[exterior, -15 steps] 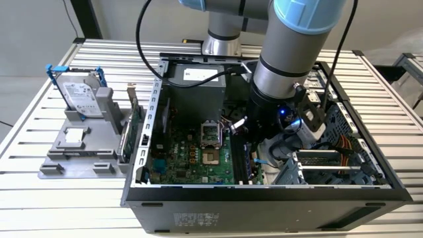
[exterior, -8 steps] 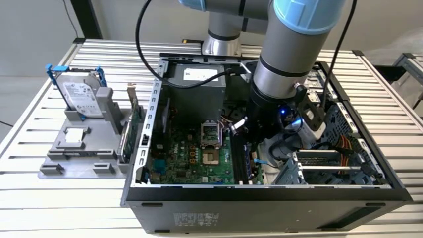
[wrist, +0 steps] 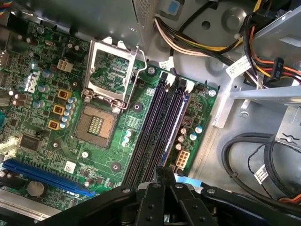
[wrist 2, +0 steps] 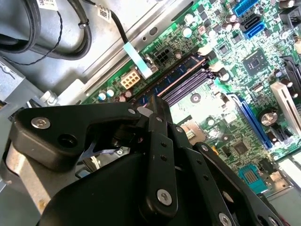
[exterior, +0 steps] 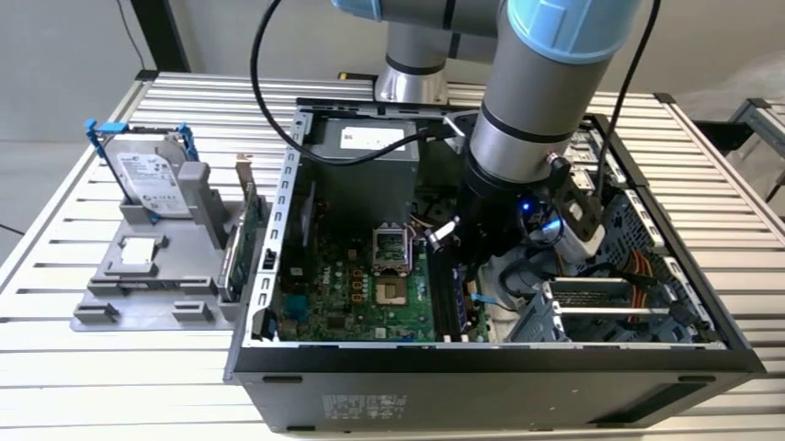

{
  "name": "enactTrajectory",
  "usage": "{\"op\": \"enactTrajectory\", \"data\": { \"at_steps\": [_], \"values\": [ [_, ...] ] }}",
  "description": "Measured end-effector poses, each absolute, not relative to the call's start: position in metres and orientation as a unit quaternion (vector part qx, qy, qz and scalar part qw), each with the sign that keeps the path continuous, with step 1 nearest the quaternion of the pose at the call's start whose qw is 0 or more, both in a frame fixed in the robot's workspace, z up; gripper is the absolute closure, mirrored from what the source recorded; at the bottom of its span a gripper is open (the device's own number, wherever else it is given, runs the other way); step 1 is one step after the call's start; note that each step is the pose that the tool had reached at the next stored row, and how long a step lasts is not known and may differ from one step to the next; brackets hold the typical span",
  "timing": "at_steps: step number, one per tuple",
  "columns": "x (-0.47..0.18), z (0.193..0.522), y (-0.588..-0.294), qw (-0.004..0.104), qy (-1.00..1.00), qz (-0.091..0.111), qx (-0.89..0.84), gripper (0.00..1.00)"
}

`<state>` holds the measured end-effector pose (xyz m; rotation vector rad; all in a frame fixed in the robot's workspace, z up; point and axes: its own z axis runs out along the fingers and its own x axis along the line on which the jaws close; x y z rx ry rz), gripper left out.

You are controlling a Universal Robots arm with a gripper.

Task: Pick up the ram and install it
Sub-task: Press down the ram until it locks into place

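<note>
The ram (wrist: 173,126) is a dark, bluish stick standing in the outermost memory slot on the green motherboard (wrist: 42,75), beside the empty black slots (wrist: 153,127). In the second wrist view the ram (wrist 2: 173,76) runs along the board's edge. My gripper (wrist: 164,173) hangs just over the middle of the ram, fingers closed together with nothing visible between them. In the exterior view the gripper (exterior: 457,241) reaches down into the open computer case (exterior: 491,354) above the ram (exterior: 462,296).
The CPU socket (wrist: 96,126) with its raised metal frame lies beside the slots. Cable bundles (wrist: 207,44) and a drive cage (exterior: 576,312) crowd the other side. Outside the case, a grey fixture (exterior: 147,294) holds a hard drive (exterior: 153,184) and a green card (exterior: 233,253).
</note>
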<state>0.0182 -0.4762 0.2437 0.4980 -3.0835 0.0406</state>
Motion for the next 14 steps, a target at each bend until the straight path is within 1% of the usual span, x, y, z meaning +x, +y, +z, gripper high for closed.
{"op": "enactTrajectory", "data": {
  "at_steps": [14],
  "values": [
    [0.0182,0.2426,-0.4757,0.01,-0.985,0.013,0.17,1.0]
  ]
}}
